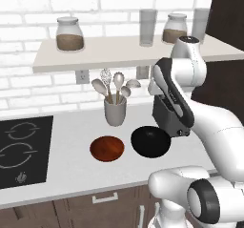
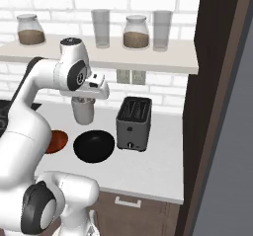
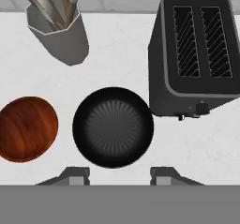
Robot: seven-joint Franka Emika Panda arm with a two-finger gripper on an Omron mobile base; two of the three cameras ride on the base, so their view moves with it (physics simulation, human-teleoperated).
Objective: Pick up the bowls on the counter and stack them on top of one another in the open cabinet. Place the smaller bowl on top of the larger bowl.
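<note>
**Jaws spread above the black bowl**

Here we are at the tabletop (image 1: 71, 122), and the hand is up in the air, looking straight down. The jaws are wide apart, nothing between them, with the two dark fingertips (image 3: 77, 175) showing on either side of the near rim of the black bowl (image 3: 113, 127). That bowl sits flat on the light-grey surface, just beside the black toaster (image 3: 197, 49), their edges very close in the hand view. On its other side lies the reddish-brown bowl (image 3: 26, 128), also flat, a small gap of bare tabletop between the two. Behind them stands the grey utensil cup (image 1: 115, 110), upright, full of pale spoons and a whisk. Over by the far left, the black cooktop (image 1: 24, 150) is set into the surface. Up on the brick wall runs the pale beige shelf (image 1: 114, 53), carrying two lidded jars (image 1: 69, 34) of brown stuff and two tall glasses (image 2: 101, 27). Both bowls are down on the tabletop, well below that shelf.
</note>
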